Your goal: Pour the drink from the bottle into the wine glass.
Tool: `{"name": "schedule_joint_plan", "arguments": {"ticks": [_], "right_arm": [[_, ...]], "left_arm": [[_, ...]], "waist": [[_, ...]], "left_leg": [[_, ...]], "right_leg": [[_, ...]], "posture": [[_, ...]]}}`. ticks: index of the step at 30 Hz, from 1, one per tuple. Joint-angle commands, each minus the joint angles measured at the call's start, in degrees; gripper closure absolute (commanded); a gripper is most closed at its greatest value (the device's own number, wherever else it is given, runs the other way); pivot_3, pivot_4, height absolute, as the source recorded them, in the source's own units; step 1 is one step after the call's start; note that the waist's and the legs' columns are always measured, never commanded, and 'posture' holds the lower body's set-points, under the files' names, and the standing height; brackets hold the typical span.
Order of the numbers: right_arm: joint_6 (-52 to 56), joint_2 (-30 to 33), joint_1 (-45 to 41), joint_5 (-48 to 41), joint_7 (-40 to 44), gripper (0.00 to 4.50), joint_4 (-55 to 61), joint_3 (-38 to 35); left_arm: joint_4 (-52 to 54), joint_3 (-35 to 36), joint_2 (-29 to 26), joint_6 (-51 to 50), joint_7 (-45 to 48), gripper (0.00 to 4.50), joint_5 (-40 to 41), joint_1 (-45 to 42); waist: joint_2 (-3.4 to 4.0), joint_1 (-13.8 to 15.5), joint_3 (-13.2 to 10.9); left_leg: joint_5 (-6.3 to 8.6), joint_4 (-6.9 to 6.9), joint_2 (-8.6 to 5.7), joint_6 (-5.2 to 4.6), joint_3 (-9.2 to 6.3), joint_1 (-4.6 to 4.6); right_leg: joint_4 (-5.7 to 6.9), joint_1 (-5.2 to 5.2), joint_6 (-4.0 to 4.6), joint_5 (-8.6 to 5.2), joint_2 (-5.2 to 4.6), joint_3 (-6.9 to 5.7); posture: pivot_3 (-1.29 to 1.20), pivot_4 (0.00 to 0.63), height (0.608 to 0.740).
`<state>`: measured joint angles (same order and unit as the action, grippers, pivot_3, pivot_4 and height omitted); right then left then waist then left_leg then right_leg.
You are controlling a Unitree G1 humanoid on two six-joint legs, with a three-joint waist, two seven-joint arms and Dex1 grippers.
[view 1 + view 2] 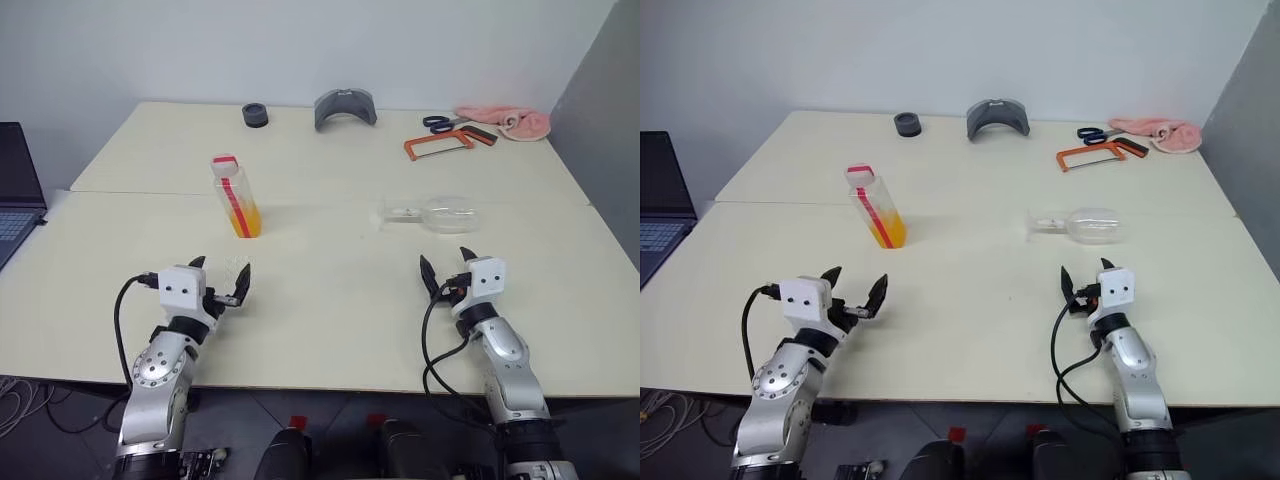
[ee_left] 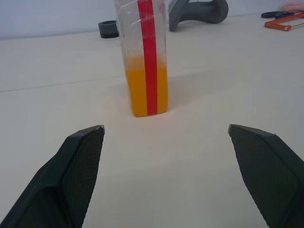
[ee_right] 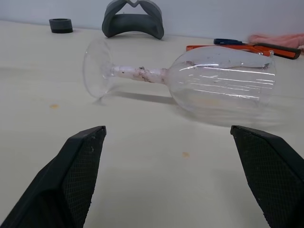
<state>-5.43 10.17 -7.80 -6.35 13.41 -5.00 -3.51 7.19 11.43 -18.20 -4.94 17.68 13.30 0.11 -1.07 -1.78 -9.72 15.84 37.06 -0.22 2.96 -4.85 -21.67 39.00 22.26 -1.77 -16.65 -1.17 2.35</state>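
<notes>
Black fingers of my left gripper [image 1: 222,280] and right gripper [image 1: 446,268] are gaping wide, gripping nothing. Beyond, the bottle [image 1: 236,196] is standing capped, the drink [image 1: 246,220] sitting low inside (nothing poured), while the wine glass [image 1: 430,213] is lying sideways, needing righting.

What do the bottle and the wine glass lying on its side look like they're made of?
The bottle: probably thin clear plastic, glossy, since its walls look faintly crinkled above the orange drink. The wine glass: clear and shiny with streaky highlights along the bowl; glass or hard plastic, the look leaves it open.
</notes>
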Motion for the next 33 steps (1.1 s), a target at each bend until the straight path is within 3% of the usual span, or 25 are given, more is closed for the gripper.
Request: {"name": "schedule_joint_plan", "arguments": {"ticks": [1, 28, 33], "right_arm": [[-1.66, 0.4, -0.54, 0.12, -0.6, 0.0, 0.87, -1.18], [-2.07, 1.19, -0.55, 0.47, -0.29, 0.0, 1.92, -1.03], [1.76, 3.11, 0.79, -3.89, 8.14, 0.0, 6.76, 2.27]], "left_arm": [[2.59, -0.63, -0.58, 0.3, 0.87, 0.01, -0.17, -0.65], [1.14, -1.24, -0.23, 0.35, 2.69, 0.01, 0.24, -3.37], [0.4, -0.5, 0.32, -0.1, 2.93, 0.01, 1.4, -4.14]], "waist": [[0.0, 0.0, 0.0], [0.0, -0.01, 0.0], [0.0, -0.02, 0.0]], "left_leg": [[0.0, 0.0, 0.0, 0.0, 0.01, 0.0], [0.0, 0.0, 0.0, 0.0, 0.07, 0.0], [0.0, 0.0, 0.0, 0.0, 0.08, 0.0]], "right_leg": [[0.0, 0.0, 0.0, 0.0, 0.0, 0.0], [0.0, 0.0, 0.0, 0.0, 0.0, 0.01], [0.0, 0.0, 0.0, 0.0, 0.0, 0.01]], "posture": [[0.0, 0.15, 0.74], [0.0, 0.15, 0.74], [0.0, 0.15, 0.74]]}}
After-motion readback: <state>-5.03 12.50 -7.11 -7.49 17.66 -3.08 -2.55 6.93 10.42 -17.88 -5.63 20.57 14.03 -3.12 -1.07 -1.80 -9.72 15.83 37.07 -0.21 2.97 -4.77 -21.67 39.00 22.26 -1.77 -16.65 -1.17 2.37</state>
